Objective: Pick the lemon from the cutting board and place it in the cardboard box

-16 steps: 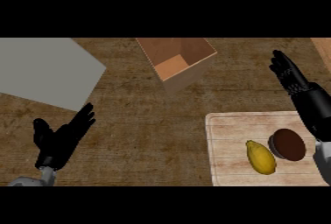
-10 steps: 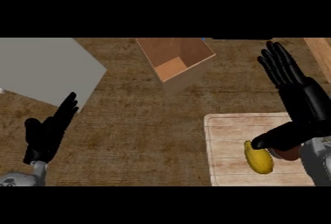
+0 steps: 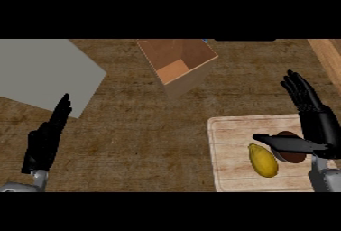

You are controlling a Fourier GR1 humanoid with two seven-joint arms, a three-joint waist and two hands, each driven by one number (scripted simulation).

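Observation:
A yellow lemon lies on the pale wooden cutting board at the lower right. A dark brown round object sits right beside it, partly under my right thumb. My right hand hovers open over the board's right side, fingers straight and pointing away, thumb stretched left just above the lemon. The open cardboard box stands at the top centre. My left hand rests open at the lower left, fingers up.
A grey flat panel covers the upper left of the wooden counter. A light wooden strip runs along the upper right edge.
My right hand has moved down and nearer, over the cutting board, its thumb now reaching toward the lemon. The left hand drifted slightly; the view shifted a little.

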